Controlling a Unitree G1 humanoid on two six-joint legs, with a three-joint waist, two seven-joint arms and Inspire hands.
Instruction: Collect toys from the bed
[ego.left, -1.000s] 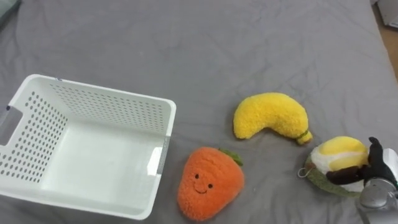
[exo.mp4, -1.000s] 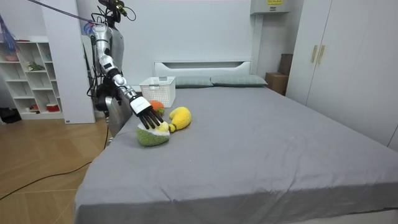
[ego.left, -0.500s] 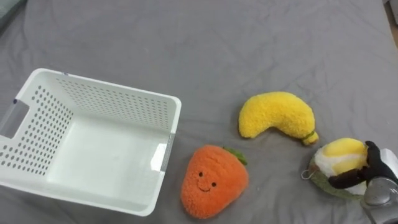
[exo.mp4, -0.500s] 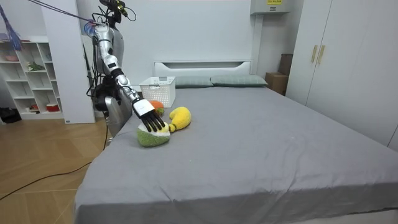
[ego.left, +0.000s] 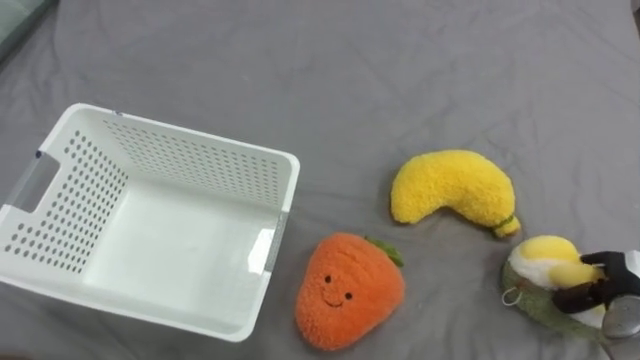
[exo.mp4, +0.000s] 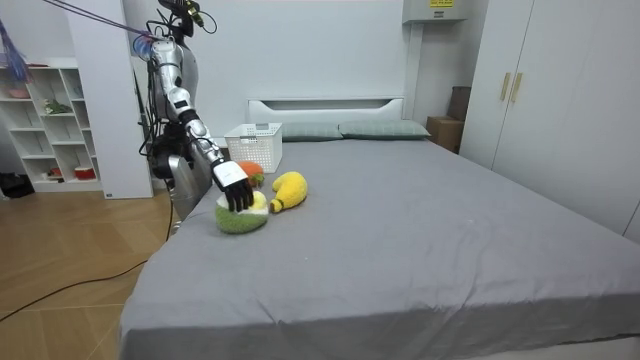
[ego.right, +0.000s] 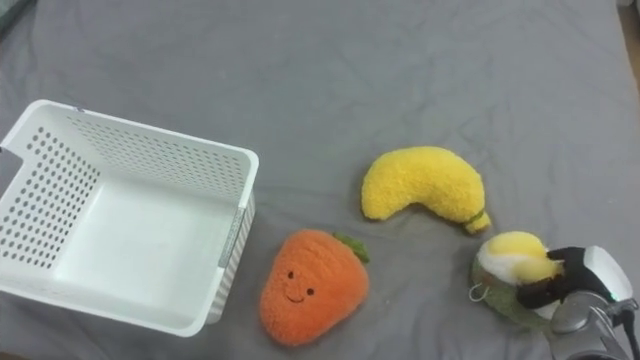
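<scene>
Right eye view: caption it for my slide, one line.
Robot's right hand closes on a green-and-yellow plush toy beside a plush banana and carrot, white basket nearby.

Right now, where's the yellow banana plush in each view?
Left eye view: banana plush right of centre.
Right eye view: banana plush just right of centre.
Room view: banana plush left of centre, beside the round plush that the right hand is closing on.
Shared landmark: white basket, at the left of both eye views; behind the banana plush in the room view.

One white basket (ego.left: 190, 165), one orange carrot plush (ego.left: 345, 295), one yellow banana plush (ego.left: 450, 185), one green-and-yellow plush (ego.left: 538, 272).
</scene>
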